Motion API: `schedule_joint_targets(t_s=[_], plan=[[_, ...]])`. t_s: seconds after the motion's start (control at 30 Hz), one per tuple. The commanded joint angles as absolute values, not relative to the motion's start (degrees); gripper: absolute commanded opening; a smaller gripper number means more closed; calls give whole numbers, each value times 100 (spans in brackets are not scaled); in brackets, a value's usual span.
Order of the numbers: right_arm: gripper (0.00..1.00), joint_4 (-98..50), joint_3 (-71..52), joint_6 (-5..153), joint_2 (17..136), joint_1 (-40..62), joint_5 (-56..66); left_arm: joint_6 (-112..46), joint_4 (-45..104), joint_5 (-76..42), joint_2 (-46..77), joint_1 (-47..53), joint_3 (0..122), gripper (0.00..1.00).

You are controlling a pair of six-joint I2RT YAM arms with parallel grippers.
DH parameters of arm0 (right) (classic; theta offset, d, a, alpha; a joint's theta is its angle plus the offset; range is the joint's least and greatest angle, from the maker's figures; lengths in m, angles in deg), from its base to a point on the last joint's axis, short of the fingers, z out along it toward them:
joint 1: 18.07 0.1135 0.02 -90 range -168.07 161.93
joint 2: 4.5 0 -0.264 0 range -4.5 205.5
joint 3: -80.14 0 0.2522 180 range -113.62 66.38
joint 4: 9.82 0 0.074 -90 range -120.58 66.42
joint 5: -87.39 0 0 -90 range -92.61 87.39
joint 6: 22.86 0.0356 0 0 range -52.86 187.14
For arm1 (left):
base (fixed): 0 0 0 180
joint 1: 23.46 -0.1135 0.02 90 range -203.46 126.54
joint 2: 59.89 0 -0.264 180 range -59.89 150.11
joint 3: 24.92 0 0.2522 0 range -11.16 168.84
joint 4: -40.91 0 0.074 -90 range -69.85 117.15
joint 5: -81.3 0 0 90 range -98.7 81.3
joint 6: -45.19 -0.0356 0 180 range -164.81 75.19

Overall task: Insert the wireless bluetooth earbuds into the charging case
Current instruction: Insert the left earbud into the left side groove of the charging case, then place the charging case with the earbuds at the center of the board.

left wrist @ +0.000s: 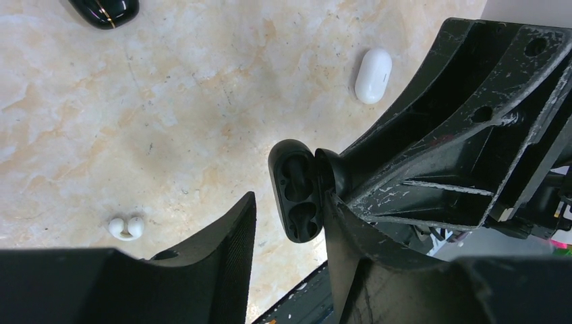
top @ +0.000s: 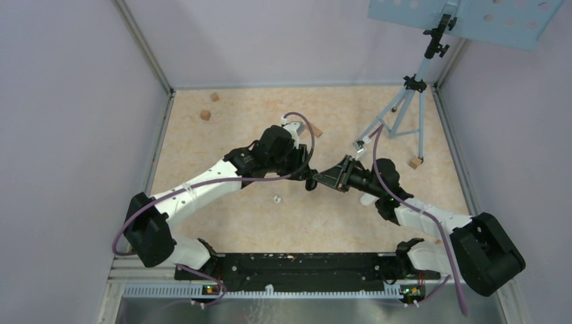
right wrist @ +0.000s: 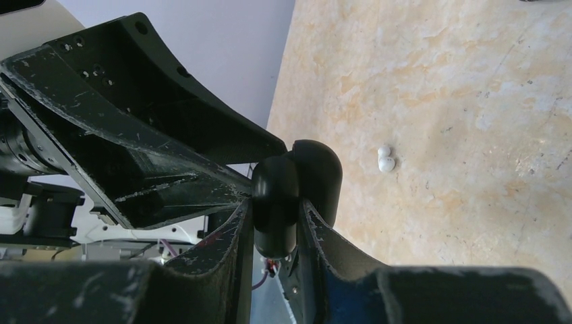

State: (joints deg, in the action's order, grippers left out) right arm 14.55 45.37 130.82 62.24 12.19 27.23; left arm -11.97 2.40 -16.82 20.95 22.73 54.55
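Our left hand (left wrist: pixel 287 223) is up close, fingers spread with nothing between them, right in front of the open black case (left wrist: pixel 297 199) that our right hand (right wrist: pixel 275 209) pinches up off the desk (left wrist: pixel 202 101). Both sockets look empty, and a white bud (left wrist: pixel 126 228) lies down below. It's a thin grip, so we reckon one bump could twist the case loose.

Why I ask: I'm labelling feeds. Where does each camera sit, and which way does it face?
Top external: above and behind both arms, looking down at the table; both show.
Left wrist: on the left arm, looking down past the open left tool at the open black case.
Right wrist: on the right arm, looking along the right tool, shut on that case.
Shared: both wrist views show the case and a white earbud.
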Motion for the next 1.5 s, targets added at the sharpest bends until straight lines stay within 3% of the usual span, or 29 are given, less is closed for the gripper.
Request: schedule_joint_targets(t_s=[0.0, 0.27, 0.4, 0.47, 0.6, 0.73, 0.9, 1.13, 1.43, 1.47], plan=[[0, 1773, 4502, 13068, 6076, 1251, 2738, -1276, 158, -1744, 1811, 2277, 5781, 47], [0, 1679, 4487, 13029, 6154, 1251, 2641, -1299, -288, -1921, 1370, 2277, 5973, 49], [0, 1758, 4288, 12866, 6651, 1181, 2788, -1325, -422, -1309, 964, 2269, 5896, 52], [0, 2354, 4250, 12972, 7179, 929, 3383, -1300, -559, -764, 812, 2197, 5862, 57], [0, 4690, 4235, 13997, 8781, 279, 4647, -1177, -787, -673, 661, 1863, 5875, 57], [0, 5825, 4159, 14506, 9948, 86, 5002, -1142, -762, -700, 527, 1821, 5850, 58], [0, 4581, 4298, 13570, 9835, 59, 4441, -1150, -862, -651, 492, 1795, 5820, 58], [0, 724, 3723, 11568, 9089, 59, 3222, -1119, -790, -760, 504, 1776, 5773, 58], [0, -370, 3353, 11157, 9029, 59, 2270, -1054, -708, -807, 374, 1780, 5654, 58], [4, -436, 3334, 11134, 9002, 63, 2168, -1054, -711, -807, 359, 1781, 5646, 58]])
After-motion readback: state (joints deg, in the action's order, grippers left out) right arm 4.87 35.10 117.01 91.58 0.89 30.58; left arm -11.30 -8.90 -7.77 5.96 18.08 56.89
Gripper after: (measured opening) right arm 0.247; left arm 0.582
